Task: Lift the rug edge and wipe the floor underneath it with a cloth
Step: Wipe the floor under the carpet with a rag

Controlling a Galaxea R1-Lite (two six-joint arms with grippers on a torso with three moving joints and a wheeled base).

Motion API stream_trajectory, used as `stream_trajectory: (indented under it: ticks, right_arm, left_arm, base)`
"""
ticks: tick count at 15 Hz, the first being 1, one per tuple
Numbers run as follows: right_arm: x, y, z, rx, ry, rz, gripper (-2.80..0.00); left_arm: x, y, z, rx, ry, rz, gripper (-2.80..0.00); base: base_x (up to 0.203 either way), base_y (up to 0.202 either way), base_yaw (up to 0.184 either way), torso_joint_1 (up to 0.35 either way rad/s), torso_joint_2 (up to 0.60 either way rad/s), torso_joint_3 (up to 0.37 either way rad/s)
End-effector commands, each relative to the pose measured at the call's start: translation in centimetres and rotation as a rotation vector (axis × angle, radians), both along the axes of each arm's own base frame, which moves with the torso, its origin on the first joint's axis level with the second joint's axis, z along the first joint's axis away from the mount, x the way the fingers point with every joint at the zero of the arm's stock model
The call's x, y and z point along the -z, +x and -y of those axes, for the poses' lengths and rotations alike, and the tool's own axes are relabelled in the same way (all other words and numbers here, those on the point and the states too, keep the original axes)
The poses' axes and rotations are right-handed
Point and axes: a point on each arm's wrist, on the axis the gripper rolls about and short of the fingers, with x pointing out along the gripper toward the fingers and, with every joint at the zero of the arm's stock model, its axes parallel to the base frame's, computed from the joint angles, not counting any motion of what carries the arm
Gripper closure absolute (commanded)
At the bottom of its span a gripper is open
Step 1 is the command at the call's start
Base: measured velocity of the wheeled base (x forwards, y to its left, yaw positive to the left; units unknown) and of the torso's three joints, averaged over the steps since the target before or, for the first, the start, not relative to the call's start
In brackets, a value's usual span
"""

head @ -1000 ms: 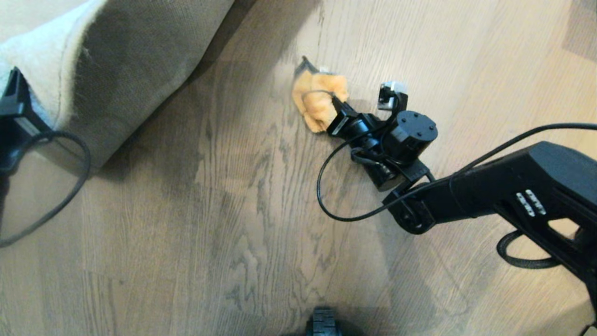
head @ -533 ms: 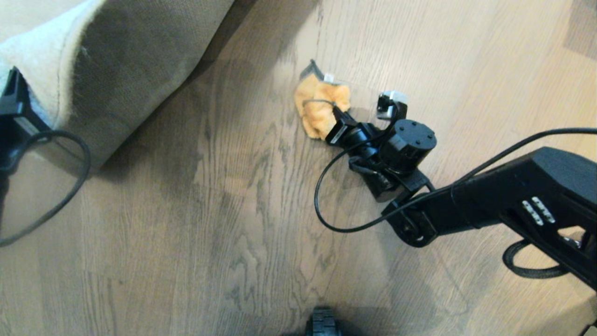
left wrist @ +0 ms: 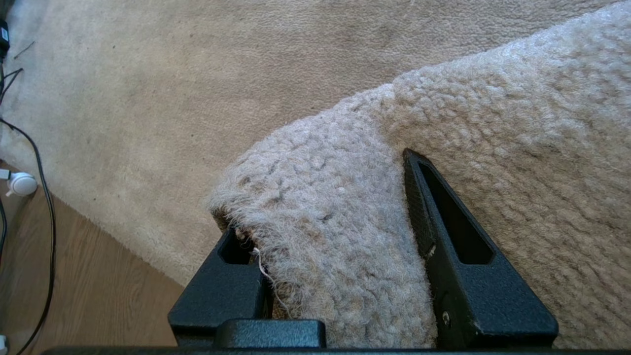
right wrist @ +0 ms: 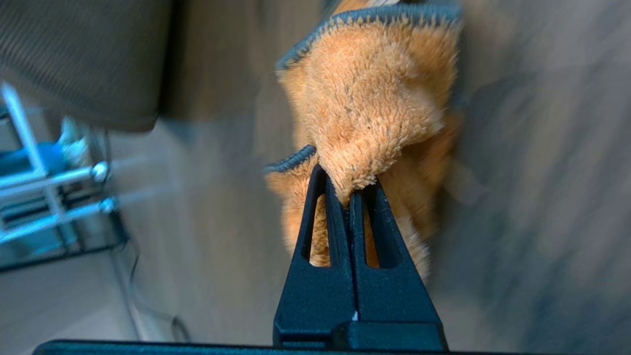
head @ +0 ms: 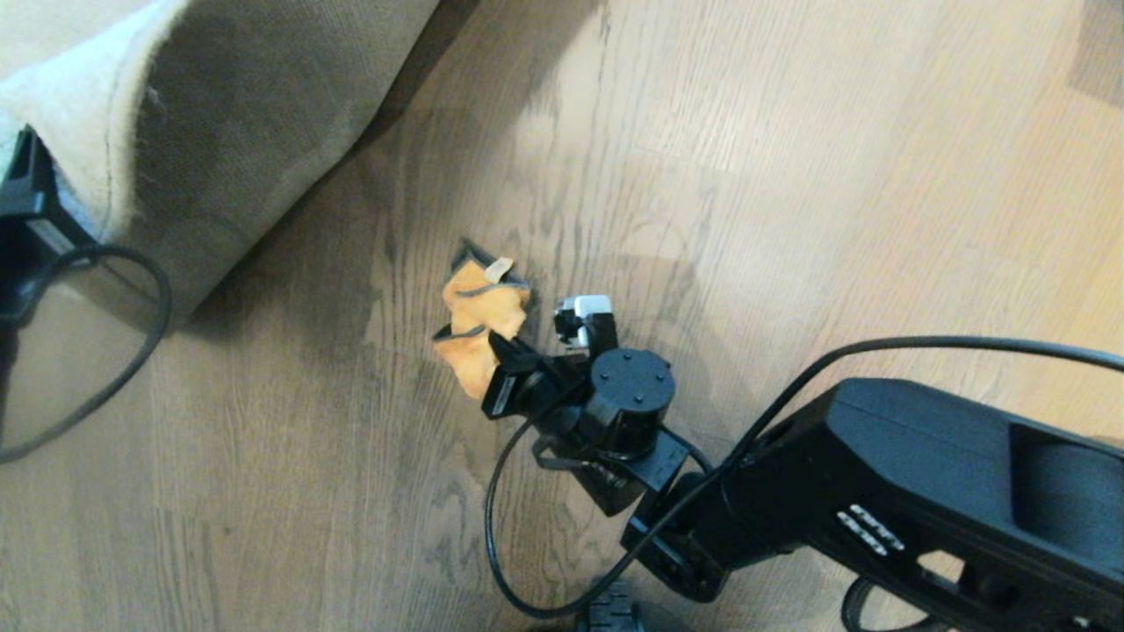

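The pale grey rug (head: 263,114) is folded up at the far left, its tan woven backing facing me. My left gripper (head: 22,206) holds that raised edge at the left border. In the left wrist view the left gripper (left wrist: 320,197) is shut on the thick rug edge (left wrist: 340,276), one finger on each side. The orange cloth (head: 479,325) with dark edging hangs just above the bare wooden floor (head: 720,175) near the middle. My right gripper (head: 507,353) is shut on it. The right wrist view shows the right gripper (right wrist: 347,185) pinching a fold of the cloth (right wrist: 374,93).
A black cable loop (head: 132,263) hangs by the left arm. A dark wheel (head: 608,610) sits at the near edge. Cables and a white plug (left wrist: 22,183) lie beside the rug. A metal rack (right wrist: 49,197) stands beyond the lifted rug.
My right arm has lifted the cloth and carried it nearer to me and to the left. The left gripper and the raised rug edge have stayed still.
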Motion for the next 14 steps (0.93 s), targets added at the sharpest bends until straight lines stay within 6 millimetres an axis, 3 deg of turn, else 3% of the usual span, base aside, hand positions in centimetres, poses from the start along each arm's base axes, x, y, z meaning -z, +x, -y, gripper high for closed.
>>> stream_trajectory:
  ticks: [1, 5, 10, 14]
  right_arm:
    - [1.6, -2.0, -2.0, -0.063, -0.017, -0.015, 0.0]
    - [3.4, -5.4, -3.8, -0.144, -0.055, -0.039, 0.0]
    - [5.0, -8.6, -4.7, -0.217, -0.078, -0.058, 0.0]
    - [6.6, -8.7, -5.0, -0.223, -0.092, -0.068, 0.0]
  left_arm:
    - [-0.3, -0.2, 0.0, -0.003, 0.002, 0.043, 0.0]
    - [-0.3, -0.2, 0.0, -0.003, 0.002, 0.042, 0.0]
    - [-0.3, -0.2, 0.0, -0.003, 0.002, 0.042, 0.0]
    - [-0.3, -0.1, 0.0, -0.003, 0.002, 0.04, 0.0]
  base:
    - [0.0, 0.0, 0.0, 0.0, 0.0, 0.0]
    - [0.0, 0.0, 0.0, 0.0, 0.0, 0.0]
    - [0.0, 0.0, 0.0, 0.0, 0.0, 0.0]
    - [0.0, 0.0, 0.0, 0.0, 0.0, 0.0]
